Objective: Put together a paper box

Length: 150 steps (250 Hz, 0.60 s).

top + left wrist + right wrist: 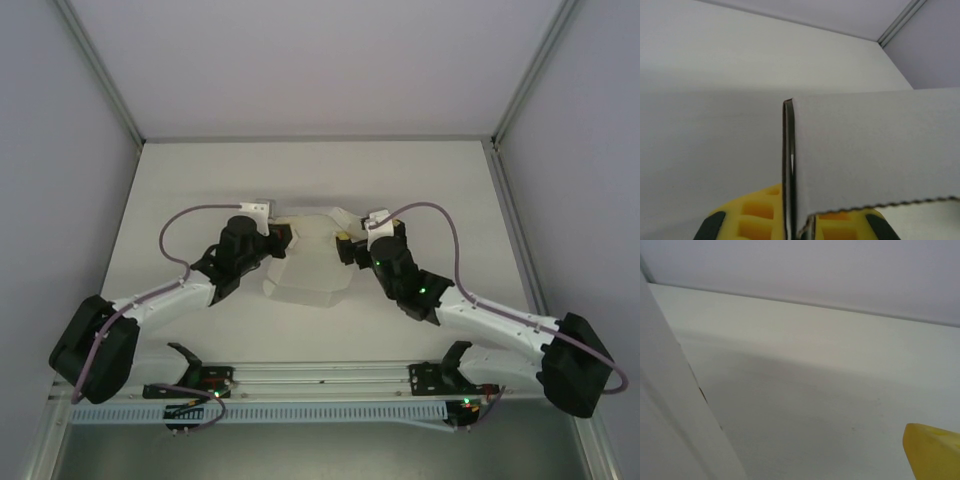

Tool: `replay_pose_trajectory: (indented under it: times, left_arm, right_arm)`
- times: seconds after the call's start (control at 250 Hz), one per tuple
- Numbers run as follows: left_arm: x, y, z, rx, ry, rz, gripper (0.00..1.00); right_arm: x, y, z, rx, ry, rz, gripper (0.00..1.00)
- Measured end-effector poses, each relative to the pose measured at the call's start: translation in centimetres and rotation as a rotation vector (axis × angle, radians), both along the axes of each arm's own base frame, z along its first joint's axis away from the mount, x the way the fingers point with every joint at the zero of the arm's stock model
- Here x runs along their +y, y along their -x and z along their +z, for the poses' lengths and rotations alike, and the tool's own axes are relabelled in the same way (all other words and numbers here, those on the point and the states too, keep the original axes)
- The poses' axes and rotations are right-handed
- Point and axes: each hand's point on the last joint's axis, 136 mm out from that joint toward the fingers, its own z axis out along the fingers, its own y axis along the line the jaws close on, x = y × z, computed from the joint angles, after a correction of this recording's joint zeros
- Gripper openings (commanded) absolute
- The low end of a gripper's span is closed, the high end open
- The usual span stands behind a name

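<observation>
The paper box lies at the middle of the desk, between the 2 arms, partly folded: pale panels spread flat toward the near side and some raised at the far side.

It looks very light and thin, so I judge it will slide or lift with the slightest push. It should be stiff only along the creases, and likely to buckle or crease wrongly if squeezed in the middle of a panel. The plain card surface probably offers little friction. The best hold is on a panel edge or beside a fold line, with the other gripper steadying the opposite side.

The left arm reaches in from the left with its elbow low, and the left gripper is at the box's left far corner. In the left wrist view, a card edge runs straight down between the yellow fingers. The left gripper seems pressed together on that wall of the box, pinching it upright.

The right arm mirrors this from the right, with the right gripper touching or just beside the box's right edge. The right wrist view gives 1 yellow fingertip over bare desk and a card panel slanting past on the left. That gripper is spread wide open.
</observation>
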Motion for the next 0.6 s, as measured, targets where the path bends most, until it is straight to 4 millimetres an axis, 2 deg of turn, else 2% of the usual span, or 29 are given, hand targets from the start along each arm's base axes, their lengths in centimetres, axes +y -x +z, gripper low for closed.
replay_pose_trajectory:
  times: [0.196, 0.327, 0.467, 0.599]
  left_arm:
    - [0.2, 0.1, -0.9, 0.029, -0.016, 0.011, 0.00]
    - [0.2, 0.0, -0.8, 0.030, -0.018, 0.013, 0.00]
    - [0.9, -0.3, -0.7, 0.030, -0.029, 0.042, 0.00]
    - [1.8, -0.5, -0.3, 0.016, -0.043, 0.069, 0.00]
  right_arm:
    - [-0.9, -0.3, -0.6, 0.011, 0.097, -0.071, 1.00]
    - [-2.1, 0.7, 1.2, -0.027, 0.061, -0.065, 1.00]
    - [-5.1, 2.5, 3.9, -0.091, -0.022, -0.081, 1.00]
    - [-9.2, 3.4, 6.6, -0.142, -0.105, -0.152, 1.00]
